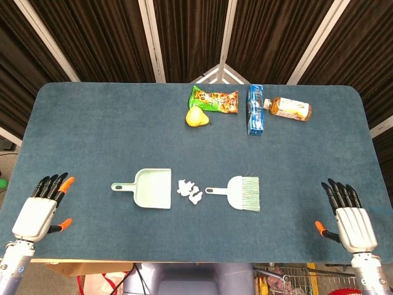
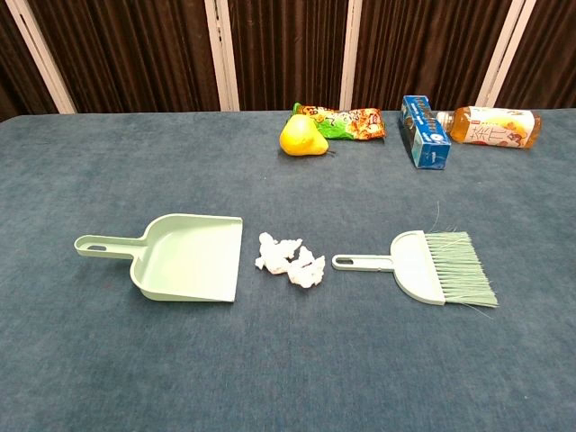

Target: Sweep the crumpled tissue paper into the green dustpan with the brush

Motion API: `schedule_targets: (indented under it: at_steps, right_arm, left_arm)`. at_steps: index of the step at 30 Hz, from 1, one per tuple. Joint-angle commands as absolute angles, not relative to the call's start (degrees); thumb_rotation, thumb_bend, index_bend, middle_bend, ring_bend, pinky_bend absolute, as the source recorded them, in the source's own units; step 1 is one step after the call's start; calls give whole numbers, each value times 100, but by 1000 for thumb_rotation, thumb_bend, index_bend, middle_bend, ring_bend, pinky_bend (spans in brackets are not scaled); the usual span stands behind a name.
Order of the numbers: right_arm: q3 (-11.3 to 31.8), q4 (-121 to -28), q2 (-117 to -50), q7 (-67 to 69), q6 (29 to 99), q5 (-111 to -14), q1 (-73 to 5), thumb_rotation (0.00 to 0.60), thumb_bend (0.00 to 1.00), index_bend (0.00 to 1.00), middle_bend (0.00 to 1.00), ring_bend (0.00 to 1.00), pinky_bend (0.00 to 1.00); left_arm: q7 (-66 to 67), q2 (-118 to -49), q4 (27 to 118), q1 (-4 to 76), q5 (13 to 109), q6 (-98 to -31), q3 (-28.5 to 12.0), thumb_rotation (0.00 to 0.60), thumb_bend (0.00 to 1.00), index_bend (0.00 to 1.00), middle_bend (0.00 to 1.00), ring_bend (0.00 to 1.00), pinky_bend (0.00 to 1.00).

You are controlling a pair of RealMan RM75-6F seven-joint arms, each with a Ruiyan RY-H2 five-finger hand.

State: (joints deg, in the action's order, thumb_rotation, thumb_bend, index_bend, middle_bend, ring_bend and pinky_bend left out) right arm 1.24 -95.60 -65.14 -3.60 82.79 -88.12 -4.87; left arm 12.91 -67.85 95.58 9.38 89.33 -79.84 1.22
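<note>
A pale green dustpan (image 1: 152, 188) (image 2: 184, 257) lies flat on the blue table, handle to the left and mouth to the right. Just right of its mouth sits the crumpled white tissue paper (image 1: 189, 190) (image 2: 290, 258). Further right lies the pale green brush (image 1: 242, 193) (image 2: 432, 266), handle toward the tissue, bristles to the right. My left hand (image 1: 42, 207) hovers open at the table's near left edge, far from the dustpan. My right hand (image 1: 348, 217) is open at the near right edge, well right of the brush. Neither hand shows in the chest view.
At the back of the table (image 1: 92, 135) lie a yellow pear (image 1: 196, 117) (image 2: 301, 137), a snack packet (image 1: 215, 100) (image 2: 346, 120), a blue box (image 1: 255, 109) (image 2: 424, 130) and a drink bottle (image 1: 291, 109) (image 2: 490, 125) on its side. Dark curtains hang behind.
</note>
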Motion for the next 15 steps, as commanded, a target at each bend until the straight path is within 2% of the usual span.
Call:
schedule_targets:
  at_steps: [1,15]
  right_arm:
    - [124,-9564,-6511,-360,8277,-8809,-487,600,263,0,0,0,26]
    - [148,-9582,-6508,-366,8268,-8758,-487,600,263,0,0,0,25]
  left_arm:
    - [1296,-6779,9566,939,8919,-7976,119,600,0,0,0,0,10]
    - [1465,-6750,9672,1015,8741,-7794,64,600,0,0,0,0,12]
